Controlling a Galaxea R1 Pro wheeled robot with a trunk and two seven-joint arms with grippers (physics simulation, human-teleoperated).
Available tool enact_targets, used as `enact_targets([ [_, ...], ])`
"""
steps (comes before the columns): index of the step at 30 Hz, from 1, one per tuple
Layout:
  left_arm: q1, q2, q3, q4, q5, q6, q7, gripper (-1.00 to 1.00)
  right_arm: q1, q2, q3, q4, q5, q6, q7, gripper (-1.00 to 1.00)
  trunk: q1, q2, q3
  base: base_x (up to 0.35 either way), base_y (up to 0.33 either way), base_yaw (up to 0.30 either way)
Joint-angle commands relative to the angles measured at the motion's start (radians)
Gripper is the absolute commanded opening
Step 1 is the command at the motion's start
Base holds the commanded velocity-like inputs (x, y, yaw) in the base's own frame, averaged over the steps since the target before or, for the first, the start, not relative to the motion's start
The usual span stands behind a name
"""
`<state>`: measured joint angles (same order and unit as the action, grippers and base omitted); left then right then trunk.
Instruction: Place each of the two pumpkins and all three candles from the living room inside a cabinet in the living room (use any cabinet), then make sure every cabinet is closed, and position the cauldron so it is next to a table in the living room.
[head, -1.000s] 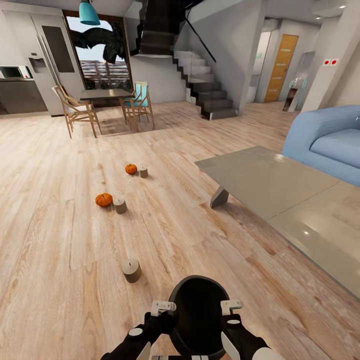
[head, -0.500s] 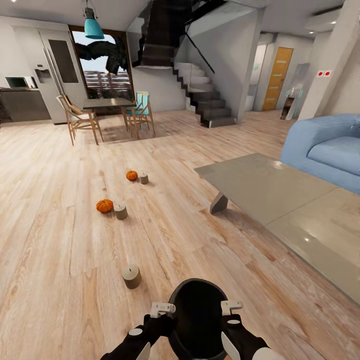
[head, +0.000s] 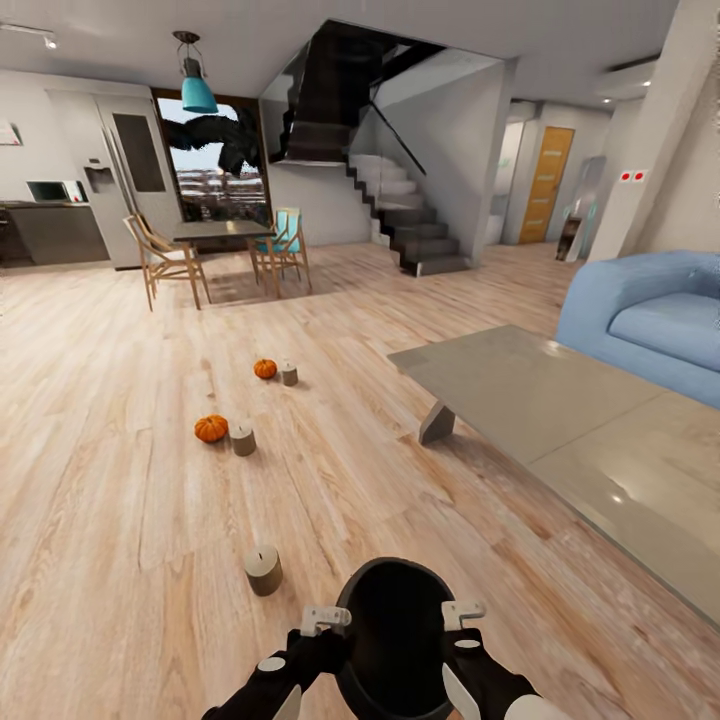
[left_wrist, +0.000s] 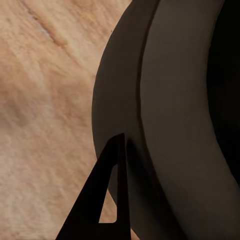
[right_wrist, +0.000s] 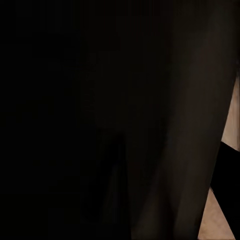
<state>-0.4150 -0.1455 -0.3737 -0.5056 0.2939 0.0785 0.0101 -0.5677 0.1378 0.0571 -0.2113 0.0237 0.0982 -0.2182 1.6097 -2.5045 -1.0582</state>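
Observation:
I hold the black cauldron (head: 395, 640) low in front of me over the wood floor. My left gripper (head: 328, 618) grips its left rim and my right gripper (head: 460, 610) grips its right rim. In the left wrist view one dark finger (left_wrist: 107, 195) lies against the cauldron's outer wall (left_wrist: 180, 125). The dark cauldron wall (right_wrist: 125, 125) takes up most of the right wrist view. On the floor ahead lie two pumpkins (head: 265, 369) (head: 211, 428), each beside a candle (head: 289, 374) (head: 242, 438). A third candle (head: 264, 570) stands just ahead-left of the cauldron. The coffee table (head: 520, 390) stretches along my right. The cabinet is out of view.
A blue sofa (head: 650, 310) sits behind the coffee table at the right. Far back stand a dark dining table (head: 222, 232) with wooden chairs (head: 165, 262), a staircase (head: 410, 220) and the kitchen at the left. Open wood floor lies between me and the pumpkins.
The head camera has tilted upward, so the room sits lower in the picture and more ceiling shows. The arms and the held cauldron have kept their place.

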Motion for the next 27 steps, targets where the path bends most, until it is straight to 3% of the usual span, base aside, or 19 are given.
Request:
enact_targets([
  [1,-0.001,0.000,-0.005,-0.005,0.016,0.004,-0.016,-1.00,0.000,0.000,0.009,-0.002,-0.005,0.008,-0.003,-1.00,-0.001,0.000,0.003,0.000,0.000,0.000],
  [15,-0.001,0.001,-0.005,-0.005,0.017,0.004,-0.016,-1.00,0.000,0.000,0.009,-0.004,-0.005,0.008,-0.003,-1.00,-0.007,0.003,0.057,0.000,0.000,0.000],
  [21,-0.001,0.001,-0.005,-0.005,0.018,0.004,-0.016,-1.00,0.000,0.000,0.009,-0.008,-0.005,0.008,0.033,-1.00,-0.010,0.005,0.081,0.000,0.000,0.000],
  [27,-0.001,0.001,-0.005,-0.005,0.019,0.004,-0.016,-1.00,0.000,-0.001,0.009,-0.010,-0.005,0.007,0.037,-1.00,-0.033,0.047,0.099,0.000,0.000,0.000],
])
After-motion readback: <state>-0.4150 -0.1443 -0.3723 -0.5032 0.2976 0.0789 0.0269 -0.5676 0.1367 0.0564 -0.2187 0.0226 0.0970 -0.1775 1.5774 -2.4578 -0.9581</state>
